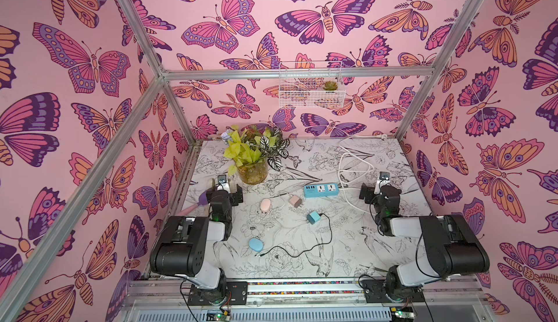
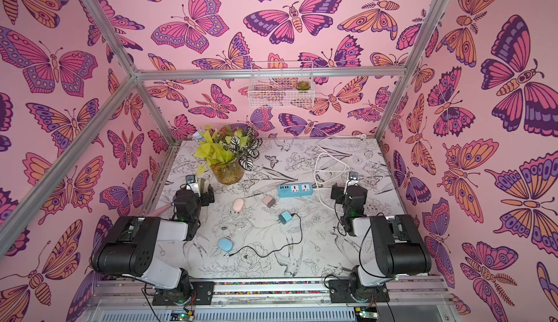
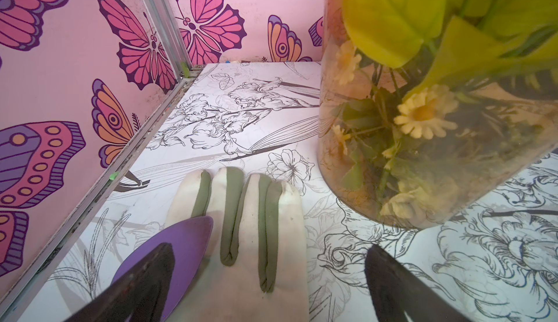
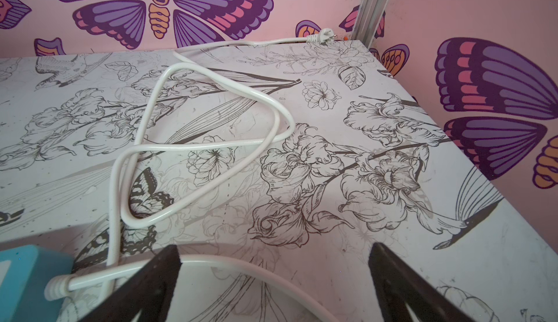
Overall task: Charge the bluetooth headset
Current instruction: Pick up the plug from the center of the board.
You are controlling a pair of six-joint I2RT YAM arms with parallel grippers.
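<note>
Two small earbud cases lie on the flower-print table (image 1: 347, 245) in both top views: a pink one (image 1: 265, 205) and a light blue one (image 1: 256, 244) nearer the front. Which of them is the bluetooth headset I cannot tell. A teal charger block (image 1: 313, 217) trails a black cable (image 1: 327, 239) whose free end lies beside the blue case. A pink charger block (image 1: 295, 201) sits near the blue power strip (image 1: 320, 190). My left gripper (image 1: 229, 187) (image 3: 271, 254) hovers open at the left edge. My right gripper (image 1: 376, 189) (image 4: 274, 251) is open over the strip's white cord (image 4: 193, 148).
A glass vase of plants (image 1: 252, 172) (image 3: 422, 139) stands close to the left gripper. Under that gripper lie a white-and-green glove (image 3: 256, 229) and a purple trowel (image 3: 181, 245). The cord's plug (image 4: 320, 35) rests unplugged at the back wall. A wire basket (image 1: 311, 84) hangs on that wall.
</note>
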